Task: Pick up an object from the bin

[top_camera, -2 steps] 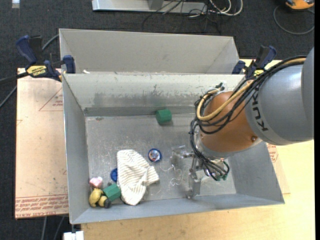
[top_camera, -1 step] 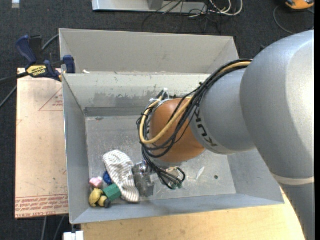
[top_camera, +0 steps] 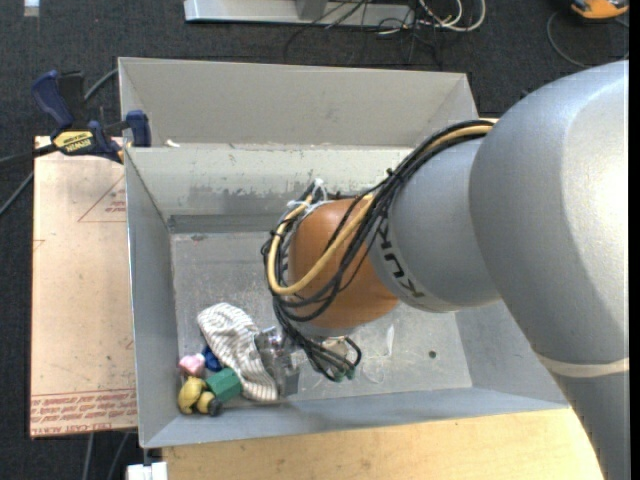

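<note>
While the tool (top_camera: 278, 360) sits low at the white cloth (top_camera: 232, 330)'s right edge, nothing looks lifted yet; can't tell its opening.

In the bin (top_camera: 150, 268), toys (top_camera: 205, 386) lie left of the cloth (top_camera: 228, 328), claw (top_camera: 282, 366) right.

One white cloth (top_camera: 226, 328), one green block (top_camera: 224, 384), one pink bit (top_camera: 190, 365), one blue bit (top_camera: 211, 358), one yellow bit (top_camera: 191, 398)
</note>
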Robot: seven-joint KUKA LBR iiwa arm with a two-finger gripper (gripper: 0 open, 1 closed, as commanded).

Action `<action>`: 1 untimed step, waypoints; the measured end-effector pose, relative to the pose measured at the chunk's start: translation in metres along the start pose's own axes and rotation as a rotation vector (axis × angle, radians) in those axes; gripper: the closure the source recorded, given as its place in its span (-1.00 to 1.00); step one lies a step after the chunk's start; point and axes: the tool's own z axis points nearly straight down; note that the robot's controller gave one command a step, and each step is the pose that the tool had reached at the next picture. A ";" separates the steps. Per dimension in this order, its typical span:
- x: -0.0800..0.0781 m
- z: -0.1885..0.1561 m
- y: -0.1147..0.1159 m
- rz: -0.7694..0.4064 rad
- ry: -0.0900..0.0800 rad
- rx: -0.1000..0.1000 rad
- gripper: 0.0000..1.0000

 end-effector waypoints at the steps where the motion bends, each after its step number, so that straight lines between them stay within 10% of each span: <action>1: 0.004 -0.009 -0.003 0.007 0.011 0.000 1.00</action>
